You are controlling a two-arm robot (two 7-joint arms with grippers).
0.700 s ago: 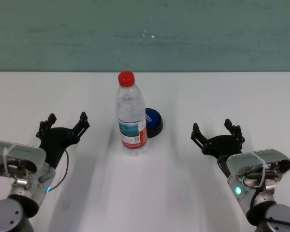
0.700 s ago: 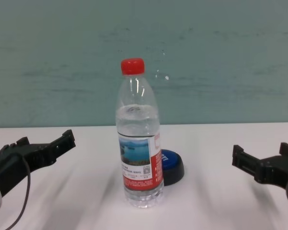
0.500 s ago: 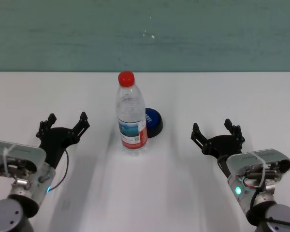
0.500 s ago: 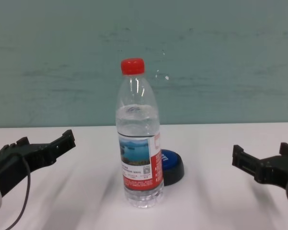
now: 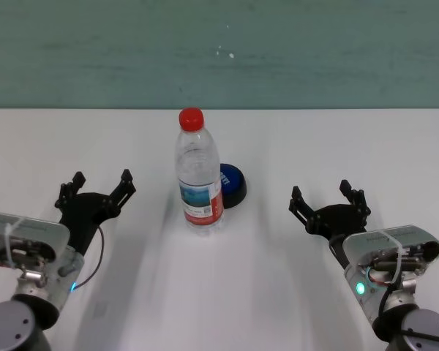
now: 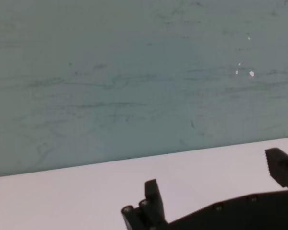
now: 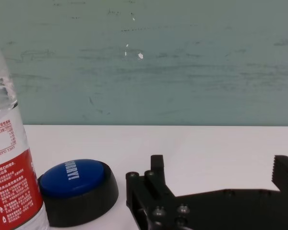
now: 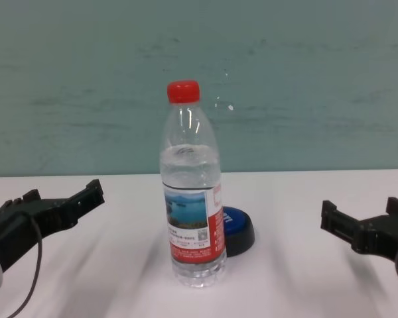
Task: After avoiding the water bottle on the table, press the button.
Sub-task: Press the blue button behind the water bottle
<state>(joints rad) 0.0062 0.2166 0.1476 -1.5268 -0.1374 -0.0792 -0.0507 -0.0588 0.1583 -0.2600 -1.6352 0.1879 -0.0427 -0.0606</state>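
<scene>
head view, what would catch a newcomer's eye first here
The bottle with its red cap stands upright mid-table, the tallest thing there. Right behind it, partly hidden on its right side, sits the low blue button. The left pincer and the right pincer flank them, both open, apart from the bottle, over the white table.

the water bottle [image 5: 199,175] hides much of the button [image 5: 233,184].

Bright, even light; soft streaky shadows on the table [image 5: 278,292]; wrist views slightly soft.
</scene>
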